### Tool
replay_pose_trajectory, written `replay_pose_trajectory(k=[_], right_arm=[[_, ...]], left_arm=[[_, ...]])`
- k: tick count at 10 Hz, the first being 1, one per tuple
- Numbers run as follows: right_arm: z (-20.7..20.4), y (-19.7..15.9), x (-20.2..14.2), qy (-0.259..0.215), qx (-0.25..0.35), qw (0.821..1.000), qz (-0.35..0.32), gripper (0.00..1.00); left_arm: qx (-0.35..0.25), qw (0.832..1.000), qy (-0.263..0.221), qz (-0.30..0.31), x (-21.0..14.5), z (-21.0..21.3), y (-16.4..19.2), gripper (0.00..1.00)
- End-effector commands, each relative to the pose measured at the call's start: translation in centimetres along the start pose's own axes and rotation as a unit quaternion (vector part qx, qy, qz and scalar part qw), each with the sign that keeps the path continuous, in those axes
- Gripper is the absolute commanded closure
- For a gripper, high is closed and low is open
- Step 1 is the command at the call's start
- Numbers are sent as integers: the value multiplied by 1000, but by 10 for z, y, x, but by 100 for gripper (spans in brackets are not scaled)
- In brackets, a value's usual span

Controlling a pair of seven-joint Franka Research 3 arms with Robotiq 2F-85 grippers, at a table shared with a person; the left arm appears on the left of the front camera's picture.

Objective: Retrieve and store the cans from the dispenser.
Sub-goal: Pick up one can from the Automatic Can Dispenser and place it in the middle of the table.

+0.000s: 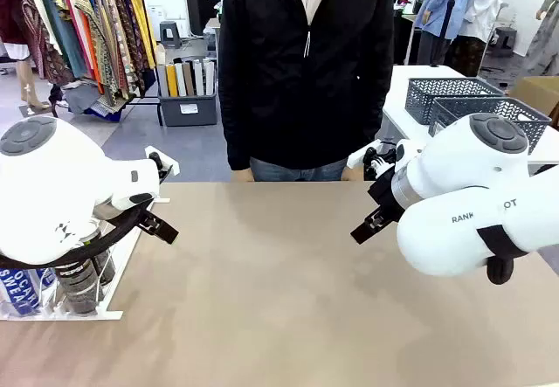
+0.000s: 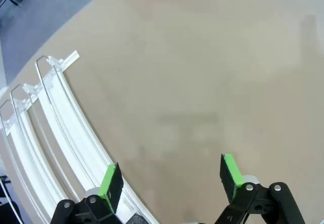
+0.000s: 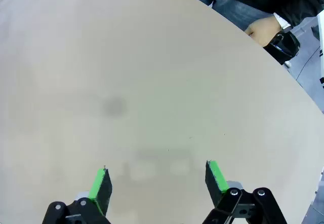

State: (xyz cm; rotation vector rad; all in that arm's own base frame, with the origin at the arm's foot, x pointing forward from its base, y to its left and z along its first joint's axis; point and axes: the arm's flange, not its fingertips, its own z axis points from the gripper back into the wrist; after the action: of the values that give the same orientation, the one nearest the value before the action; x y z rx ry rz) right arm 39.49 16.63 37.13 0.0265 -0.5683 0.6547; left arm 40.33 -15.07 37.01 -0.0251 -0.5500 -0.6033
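We see the left jaws and right jaws both apart, holding nothing, above the counter, while the cans (blue and dark) sit in the dispenser at its left edge.

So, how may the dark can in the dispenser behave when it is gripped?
The dark can looks round and smooth, so it may slip or roll once free. It seems rigid metal, probably firm to grip. Small, so likely light.
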Motion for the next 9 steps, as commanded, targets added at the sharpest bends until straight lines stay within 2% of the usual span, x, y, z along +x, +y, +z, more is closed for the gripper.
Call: replay_pose_trajectory(k=[1,9], right_arm=[[0,0,0,0,0,1000,0,0],[0,0,0,0,0,1000,0,0]], left_arm=[[0,1000,0,0,0,0,0,0],[0,1000,0,0,0,0,0,0]])
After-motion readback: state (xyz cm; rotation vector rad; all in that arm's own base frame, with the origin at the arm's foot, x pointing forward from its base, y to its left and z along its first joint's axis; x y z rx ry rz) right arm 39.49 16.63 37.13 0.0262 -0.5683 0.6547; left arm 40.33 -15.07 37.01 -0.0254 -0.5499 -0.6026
